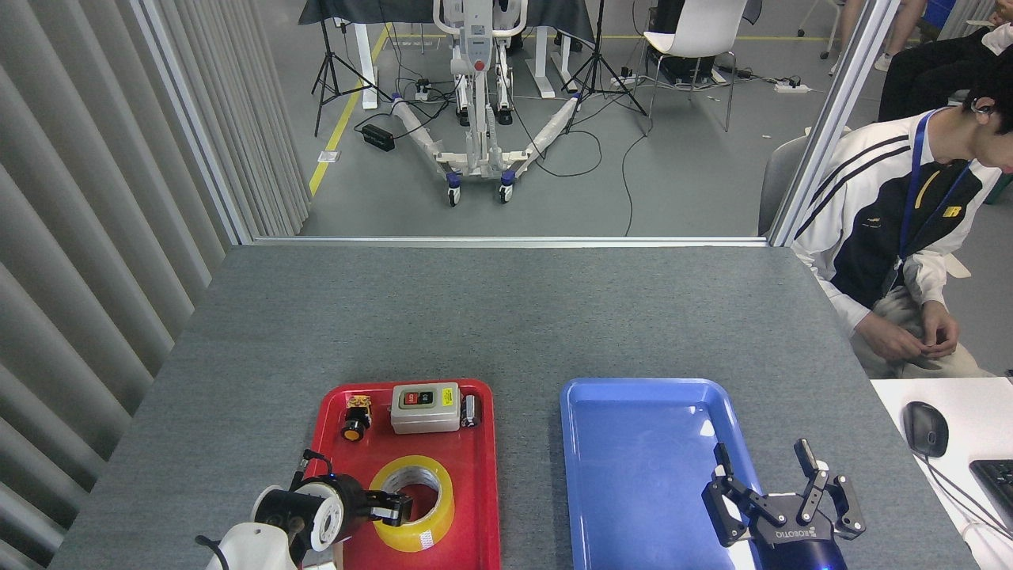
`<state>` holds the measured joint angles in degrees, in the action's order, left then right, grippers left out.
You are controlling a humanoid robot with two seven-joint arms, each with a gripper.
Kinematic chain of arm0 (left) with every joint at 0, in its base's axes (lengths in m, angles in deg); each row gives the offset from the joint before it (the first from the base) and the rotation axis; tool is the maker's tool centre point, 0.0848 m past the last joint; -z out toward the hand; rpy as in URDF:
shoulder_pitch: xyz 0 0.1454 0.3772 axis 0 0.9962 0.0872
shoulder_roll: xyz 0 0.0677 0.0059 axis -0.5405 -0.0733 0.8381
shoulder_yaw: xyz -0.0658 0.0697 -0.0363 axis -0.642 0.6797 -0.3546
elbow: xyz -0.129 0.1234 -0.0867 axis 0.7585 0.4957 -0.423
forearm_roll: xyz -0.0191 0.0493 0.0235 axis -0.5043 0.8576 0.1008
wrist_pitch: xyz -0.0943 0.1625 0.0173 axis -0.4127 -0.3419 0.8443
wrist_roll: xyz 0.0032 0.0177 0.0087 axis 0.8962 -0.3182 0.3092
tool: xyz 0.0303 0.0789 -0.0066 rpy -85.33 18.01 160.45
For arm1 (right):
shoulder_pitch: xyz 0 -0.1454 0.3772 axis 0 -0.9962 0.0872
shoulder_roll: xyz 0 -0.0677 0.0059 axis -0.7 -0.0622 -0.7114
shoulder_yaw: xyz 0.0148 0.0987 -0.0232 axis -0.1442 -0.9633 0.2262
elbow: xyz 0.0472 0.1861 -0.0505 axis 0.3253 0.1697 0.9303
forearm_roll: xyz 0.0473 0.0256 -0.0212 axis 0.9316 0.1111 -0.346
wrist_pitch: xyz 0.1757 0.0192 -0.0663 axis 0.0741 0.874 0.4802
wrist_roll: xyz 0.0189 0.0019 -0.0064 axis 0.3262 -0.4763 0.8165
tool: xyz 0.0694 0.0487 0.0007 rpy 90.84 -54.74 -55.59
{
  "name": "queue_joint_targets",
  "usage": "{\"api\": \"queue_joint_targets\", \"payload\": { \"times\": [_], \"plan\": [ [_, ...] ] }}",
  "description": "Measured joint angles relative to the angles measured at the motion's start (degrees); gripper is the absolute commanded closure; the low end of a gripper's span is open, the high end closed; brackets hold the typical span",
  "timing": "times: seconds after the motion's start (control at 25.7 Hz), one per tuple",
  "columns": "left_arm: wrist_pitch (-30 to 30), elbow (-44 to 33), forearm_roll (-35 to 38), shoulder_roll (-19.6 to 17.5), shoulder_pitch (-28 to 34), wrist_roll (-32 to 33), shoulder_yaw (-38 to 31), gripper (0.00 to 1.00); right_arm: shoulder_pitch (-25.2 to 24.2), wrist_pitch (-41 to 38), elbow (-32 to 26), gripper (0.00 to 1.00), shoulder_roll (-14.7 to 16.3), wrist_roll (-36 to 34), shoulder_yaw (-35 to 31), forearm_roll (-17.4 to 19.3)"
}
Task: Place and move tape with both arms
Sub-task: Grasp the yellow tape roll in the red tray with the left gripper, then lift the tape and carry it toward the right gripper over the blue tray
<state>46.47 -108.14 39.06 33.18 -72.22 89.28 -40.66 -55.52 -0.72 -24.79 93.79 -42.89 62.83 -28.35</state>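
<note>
The tape [434, 516], a yellow roll with a white core, lies flat in the near part of the red tray [325, 413]. My left gripper [395, 508] points right at the roll's left wall. One dark fingertip [402, 505] shows inside the core hole, and the other is hidden behind the wrist, so its state is unclear. My right gripper [766, 469] stands open and empty over the near right part of the blue tray [633, 443], fingers pointing away from me.
In the red tray's far end sit a grey switch box [426, 408], an orange pushbutton [355, 419] and a small metal part [470, 410]. A seated person [902, 229] is at the table's right, beside a white desk with a mouse [924, 428] and keyboard [997, 483].
</note>
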Motion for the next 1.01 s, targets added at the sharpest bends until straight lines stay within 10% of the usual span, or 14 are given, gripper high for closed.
{"api": "queue_joint_targets", "payload": {
  "times": [0.39,0.74,1.01],
  "plan": [
    [9.7,-2.26,-4.25,0.78,-1.95,-1.26,-0.5,1.0,-0.07,0.0,-0.01,0.01,-0.01,-0.11,0.85,-0.41],
    [36.54,-1.39,-25.74,1.13,-1.7,-29.67,0.14,1.0,0.11,-8.47,-0.02,0.01,0.24,-3.03,2.14,-4.67],
    [42.0,5.55,-28.47,4.29,-1.5,-43.1,2.72,1.0,0.1,-30.93,-0.16,0.01,3.06,-9.69,1.95,-5.01]
  ]
}}
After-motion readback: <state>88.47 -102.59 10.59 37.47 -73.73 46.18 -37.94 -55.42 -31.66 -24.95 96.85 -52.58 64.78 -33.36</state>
